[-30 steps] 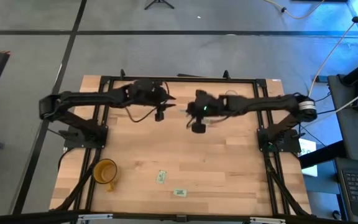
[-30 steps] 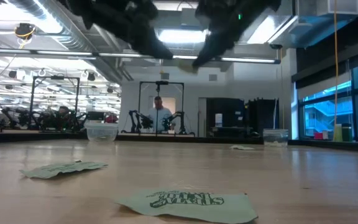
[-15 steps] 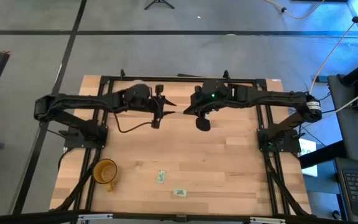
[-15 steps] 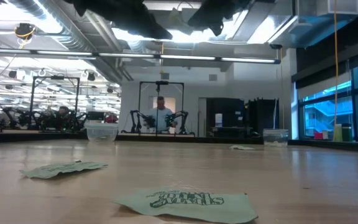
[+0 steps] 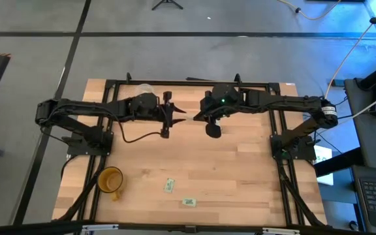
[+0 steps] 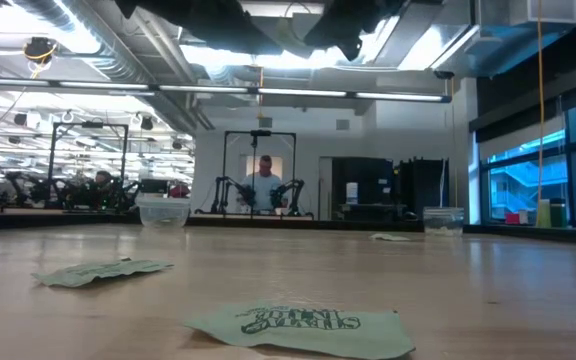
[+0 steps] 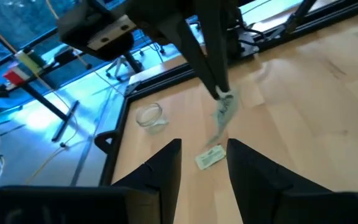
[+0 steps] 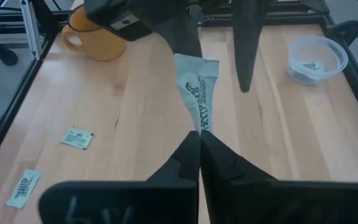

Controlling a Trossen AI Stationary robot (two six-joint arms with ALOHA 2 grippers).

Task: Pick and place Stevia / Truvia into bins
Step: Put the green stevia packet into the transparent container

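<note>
Edging the left claw (image 7: 204, 144) slightly nearer the right claw (image 8: 199, 132) than half a second ago, both now meeting over the far middle of the desk (image 5: 240, 163) instead of lower down as a second back. Pinching one Stevia sachet (image 8: 197, 93) by its lower end between the right claw's closed fingers, well above the wood. Keeping the left claw's fingers partly open and empty around the sachet's upper end, one finger looking to be touching it. Carrying green lettering along that sachet, too twisted to read. Showing upside-down green print on the nearest loose sachet (image 6: 303, 330), seemingly "STEVIA", with another sachet (image 6: 103, 271) lying to its left. Leaving both near the front edge, well to the right of the yellow mug (image 5: 109, 179). Holding one more sachet (image 8: 312, 66) inside the wider cloudy cup (image 8: 319, 59); standing the narrower clear cup (image 7: 149, 115) near a far corner, a further sachet (image 7: 210, 157) lying flat close by. Spanning pale jointed wood planks inside a black frame. Looking past the desk into a workshop with strip lights, ceiling ducts, blue-lit windows and a person (image 6: 264, 185) standing at another two-armed rig.
</note>
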